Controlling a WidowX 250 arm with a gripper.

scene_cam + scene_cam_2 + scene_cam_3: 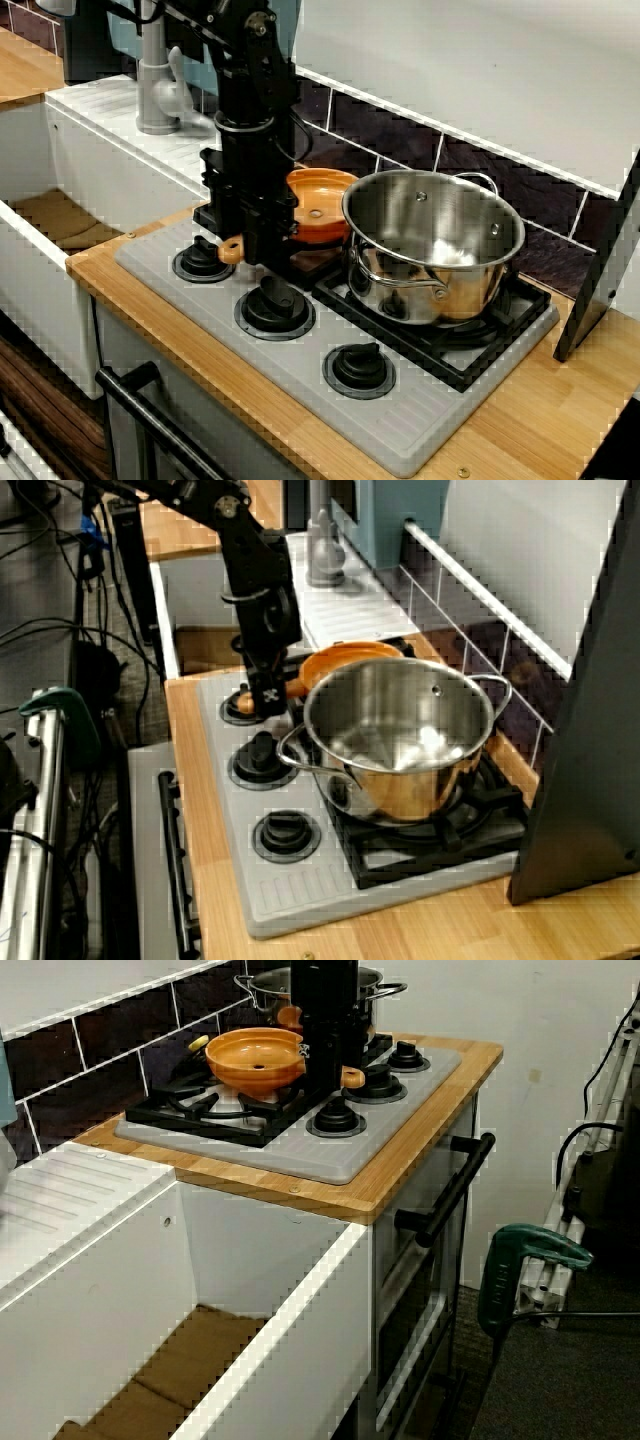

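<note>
An orange pan sits on the back-left burner grate of a toy stove. Its handle runs toward the knobs, and the tan handle tip sticks out past my gripper. My black gripper points straight down, with its fingers closed around that handle, just behind the nearest knob. A steel pot stands empty on the neighbouring burner, close to the pan's rim.
Three black knobs line the grey stove top. A white sink and grey faucet lie to the left. A dark panel leans at the right end of the counter. The tiled wall is close behind.
</note>
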